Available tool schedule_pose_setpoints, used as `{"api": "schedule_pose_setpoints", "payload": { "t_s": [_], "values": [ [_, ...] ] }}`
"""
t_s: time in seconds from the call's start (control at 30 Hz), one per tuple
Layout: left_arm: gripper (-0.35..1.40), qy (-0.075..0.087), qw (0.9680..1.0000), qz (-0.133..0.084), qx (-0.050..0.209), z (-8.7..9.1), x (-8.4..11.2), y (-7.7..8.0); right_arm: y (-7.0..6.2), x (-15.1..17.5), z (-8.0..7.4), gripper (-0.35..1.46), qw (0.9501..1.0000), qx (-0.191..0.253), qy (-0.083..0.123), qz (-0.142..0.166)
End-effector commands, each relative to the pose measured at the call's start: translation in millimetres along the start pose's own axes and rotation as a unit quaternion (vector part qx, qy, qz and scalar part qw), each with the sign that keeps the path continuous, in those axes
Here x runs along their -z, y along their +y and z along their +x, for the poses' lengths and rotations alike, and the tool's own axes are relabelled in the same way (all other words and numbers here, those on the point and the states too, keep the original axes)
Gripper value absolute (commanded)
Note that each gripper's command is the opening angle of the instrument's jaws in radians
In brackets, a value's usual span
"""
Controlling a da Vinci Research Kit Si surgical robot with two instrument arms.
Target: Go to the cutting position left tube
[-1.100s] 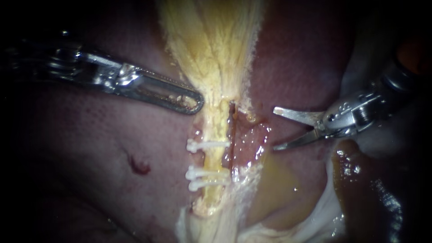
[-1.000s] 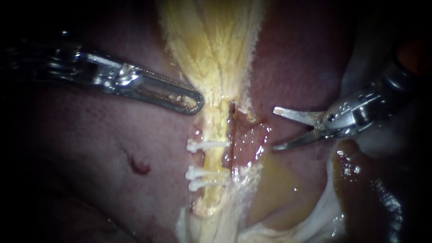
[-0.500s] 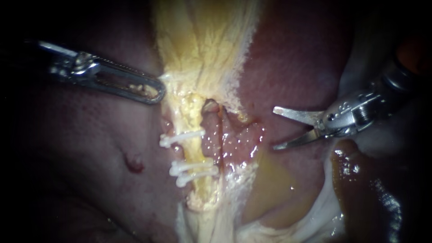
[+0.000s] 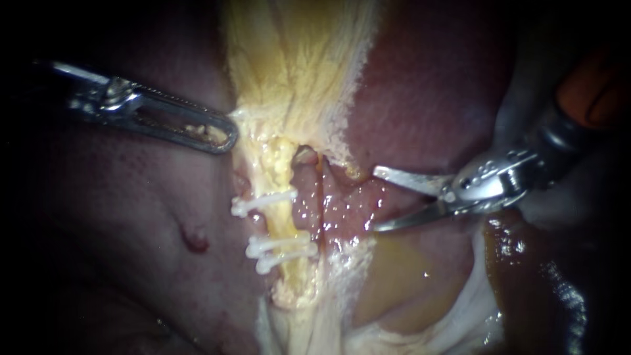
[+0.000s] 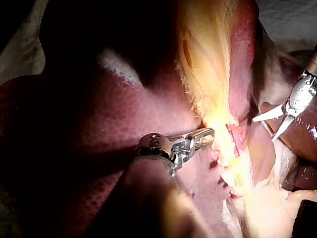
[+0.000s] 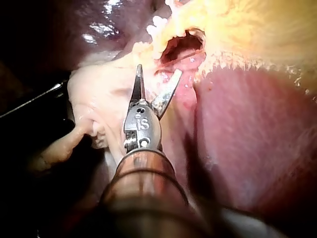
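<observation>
My right instrument [image 4: 376, 199] is hovering just to the right of the tubes. Its two blades are standing well open and are holding nothing. The wet reddish tissue [image 4: 342, 204] is lying between the blade tips and the left tube [image 4: 281, 225], so the blades are near the tube but apart from it.

The left tube is the pale yellow one running down the middle of the endoscope view. It is carrying a single clip [image 4: 263, 202] above and a pair of clips [image 4: 282, 251] below.

My left instrument [image 4: 223, 135] is lying over the liver [image 4: 118, 197]. Its jaws are closed together on the edge of the yellow tissue [image 4: 296, 79], which is looking stretched toward that side.

To do this step well, I am judging that the open blades should cross the reddish tissue and take the bare part of the tube between the single clip and the pair. They should lie square to the tube, touching no clip, with both tips in sight.

Small marks are showing on the right instrument's wrist — I am not reading them. No other writing or brand is showing.
</observation>
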Motion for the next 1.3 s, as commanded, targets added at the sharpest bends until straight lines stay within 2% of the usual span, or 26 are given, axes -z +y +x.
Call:
{"api": "schedule_pose_setpoints", "payload": {
  "t_s": [0.03, 0.13, 0.23, 0.3, 0.4, 0.57, 0.8, 0.93, 1.1, 1.3],
  "values": [
    [-0.35, 0.000, 1.0000, -0.001, 0.000, 0.0, -0.1, 0.0, -0.4, -0.8, 0.2, 1.44, 1.0000, -0.004, -0.001, 0.008],
    [-0.35, 0.000, 1.0000, -0.001, 0.000, 0.0, -0.2, 0.0, -0.8, -2.5, 0.5, 1.44, 0.9996, -0.011, 0.000, 0.027],
    [-0.35, 0.000, 1.0000, -0.001, 0.000, 0.0, -0.3, 0.0, -0.8, -4.4, 0.2, 1.44, 0.9986, -0.018, -0.016, 0.048],
    [-0.35, 0.000, 1.0000, -0.001, 0.000, 0.0, -0.3, 0.0, -0.8, -5.6, -0.5, 1.44, 0.9978, -0.016, -0.029, 0.058],
    [-0.35, -0.001, 1.0000, -0.001, 0.000, 0.0, -0.3, 0.0, -0.6, -7.3, -1.8, 1.42, 0.9969, -0.018, -0.037, 0.067],
    [-0.35, -0.001, 1.0000, -0.001, 0.000, 0.0, -0.3, -0.2, 0.8, -9.0, -3.8, 1.42, 0.9959, -0.023, -0.049, 0.073],
    [-0.35, -0.001, 1.0000, -0.002, 0.000, 0.0, -0.3, -0.2, 2.7, -9.5, -5.1, 1.42, 0.9950, -0.028, -0.054, 0.079],
    [-0.35, -0.001, 1.0000, -0.002, 0.000, 0.0, -0.3, -0.2, 2.8, -9.5, -5.1, 1.42, 0.9939, -0.030, -0.055, 0.091],
    [-0.35, -0.001, 1.0000, -0.002, 0.001, -0.1, -0.4, -0.3, 2.2, -9.9, -4.4, 1.42, 0.9922, -0.028, -0.055, 0.108],
    [-0.35, -0.001, 1.0000, -0.002, 0.001, -0.1, -0.5, -0.4, 1.6, -10.7, -3.2, 1.40, 0.9900, -0.035, -0.040, 0.131]
  ]
}}
